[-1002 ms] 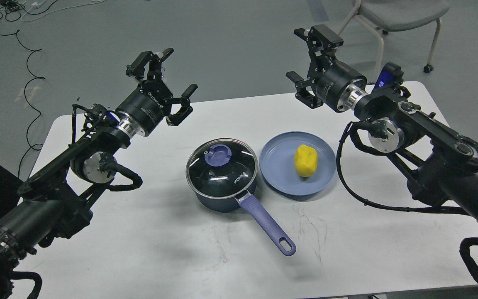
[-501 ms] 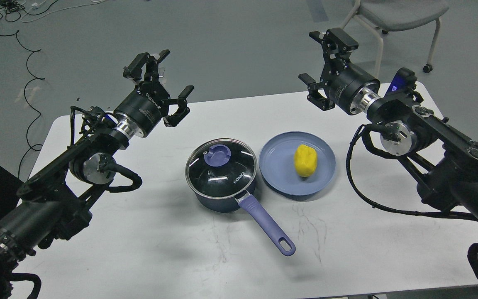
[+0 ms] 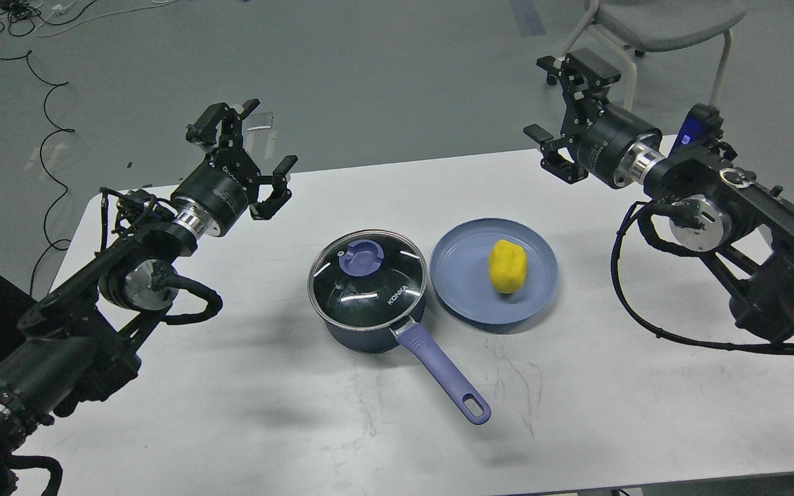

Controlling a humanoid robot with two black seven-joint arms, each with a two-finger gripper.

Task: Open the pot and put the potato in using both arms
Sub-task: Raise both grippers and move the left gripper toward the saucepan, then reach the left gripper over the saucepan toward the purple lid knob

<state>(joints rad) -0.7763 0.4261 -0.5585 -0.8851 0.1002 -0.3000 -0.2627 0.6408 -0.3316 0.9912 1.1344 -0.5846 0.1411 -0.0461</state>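
A dark pot with a purple handle stands mid-table, closed by a glass lid with a purple knob. A yellow potato lies on a blue plate just right of the pot. My left gripper is open and empty, raised above the table's far left, well left of the pot. My right gripper is open and empty, raised over the far right edge, behind and right of the plate.
The white table carries only the pot and plate. A grey chair stands on the floor behind the right arm. Black cables trail on the floor at the back left.
Both arms have drawn outward: the left gripper moved left and slightly down, the right gripper moved right. Both stay open. Pot, lid, plate and potato have not moved.
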